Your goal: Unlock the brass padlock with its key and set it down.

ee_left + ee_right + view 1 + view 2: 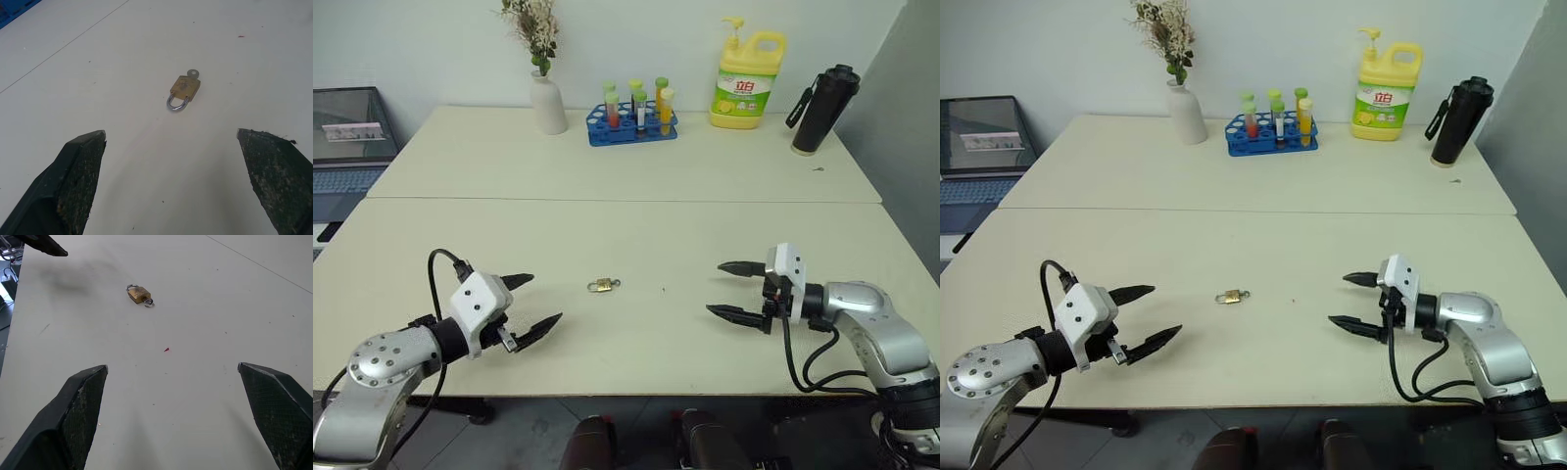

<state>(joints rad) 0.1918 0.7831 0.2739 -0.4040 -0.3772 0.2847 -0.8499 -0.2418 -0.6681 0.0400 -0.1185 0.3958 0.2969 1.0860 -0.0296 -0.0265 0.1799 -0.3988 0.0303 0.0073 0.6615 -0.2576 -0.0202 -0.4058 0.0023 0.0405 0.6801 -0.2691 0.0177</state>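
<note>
Brass padlock [601,285] flat on worktop [636,333] at frame centre, between left gripper [537,302] and right gripper [728,289], fingers spread wide, empty

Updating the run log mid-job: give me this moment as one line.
small brass padlock with silvery shackle: flat on cream table, key inserted | left end effector: open, empty | right end effector: open, empty | stage: pre-grasp
</note>
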